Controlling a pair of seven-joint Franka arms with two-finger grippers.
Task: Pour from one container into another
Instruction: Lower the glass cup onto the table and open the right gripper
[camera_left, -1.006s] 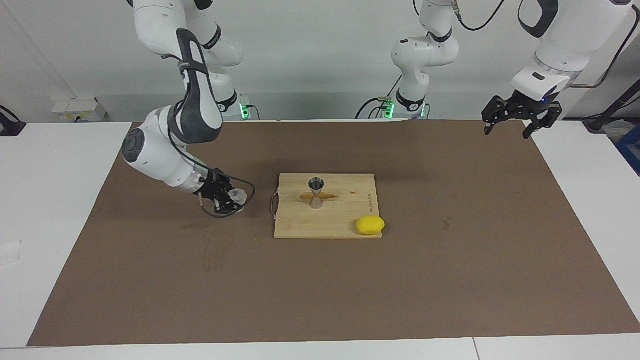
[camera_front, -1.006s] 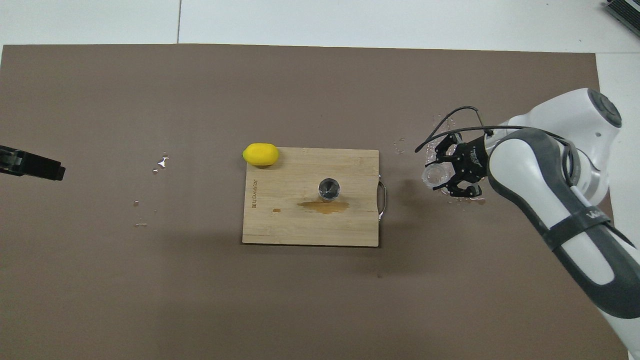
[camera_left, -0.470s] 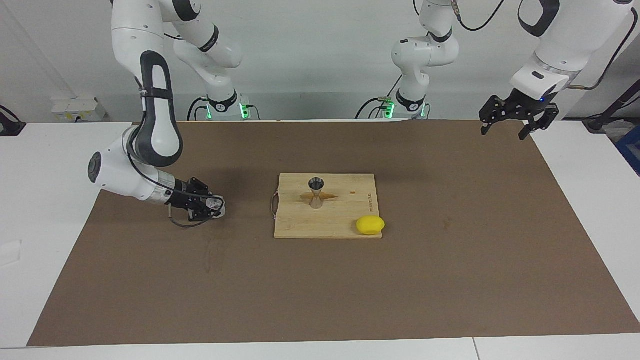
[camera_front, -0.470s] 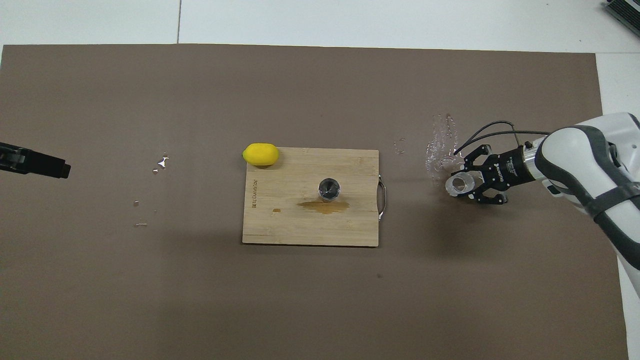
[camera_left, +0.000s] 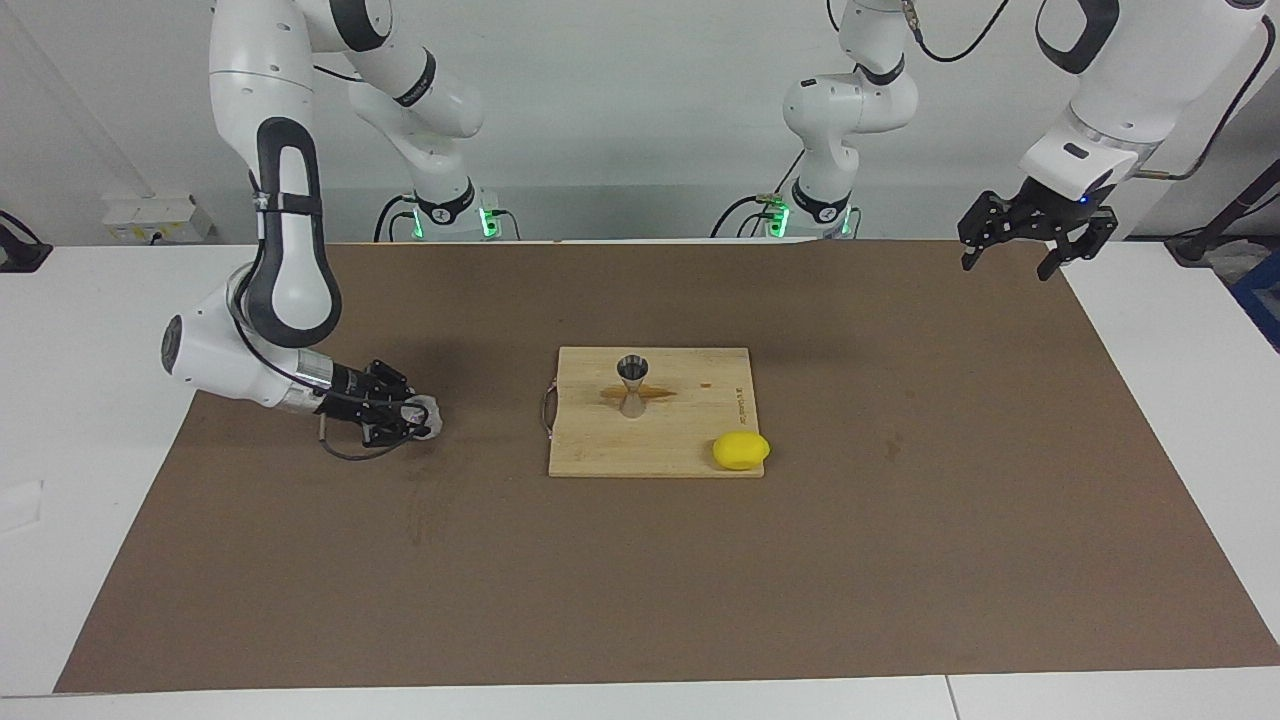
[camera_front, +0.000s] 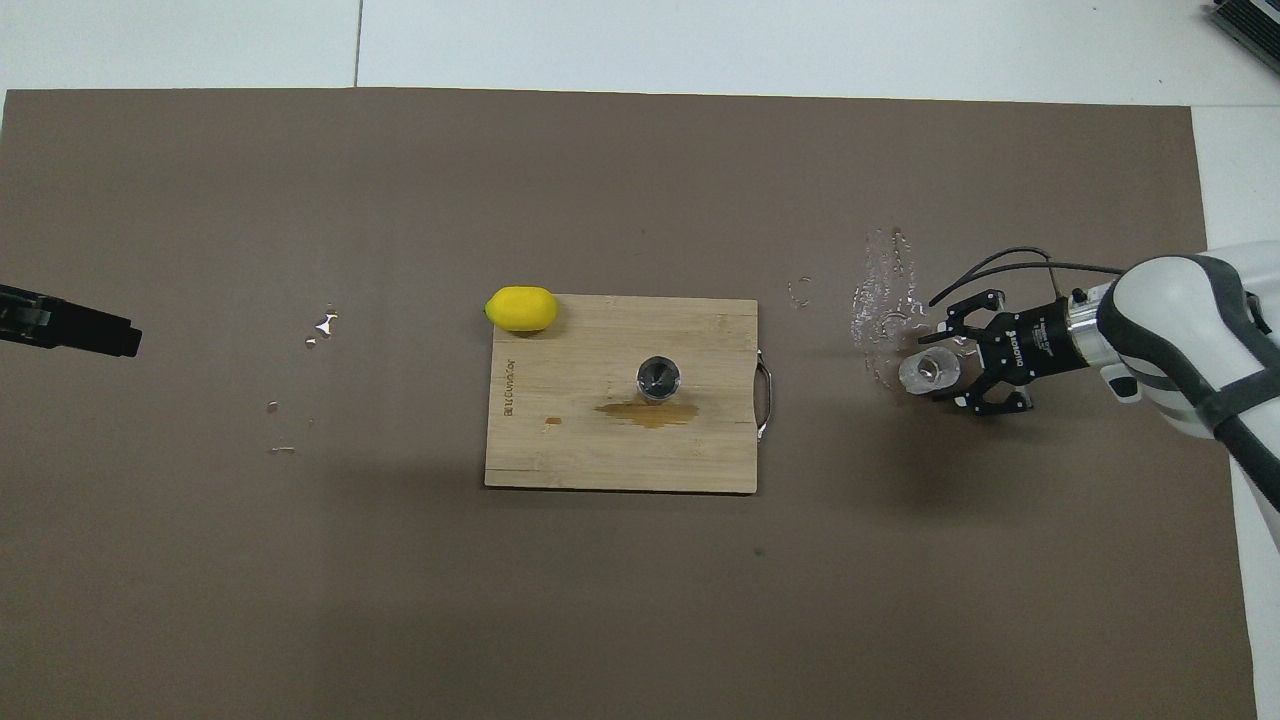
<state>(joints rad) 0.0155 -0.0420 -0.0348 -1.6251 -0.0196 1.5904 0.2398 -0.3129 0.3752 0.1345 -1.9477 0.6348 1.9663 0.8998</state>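
1. Two containers are standing well apart: the steel jigger (camera_left: 631, 384) is upright on the cutting board (camera_left: 690, 445), and the glass tumbler (camera_left: 424, 413) is low over the brown mat (camera_left: 640, 600), toward the right arm's end of the desk.
2. The right gripper (camera_left: 405, 418) is reaching sideways around the tumbler; I cannot tell if it is grasping the glass or releasing it.
3. The left gripper (camera_left: 1018, 253) is waiting released over the mat corner at its own end.
4. Wet marks (camera_front: 885, 300) are shining on the mat beside the tumbler, and a brownish stain (camera_front: 645, 412) is lying beside the jigger.
5. I judge that the tumbler could slide or tip over on the wet surface if the fingers are pushing it unevenly.
6. The jigger is narrow in the waist, so a passing arm could be knocking it down; the lemon (camera_left: 741, 450) could roll too.
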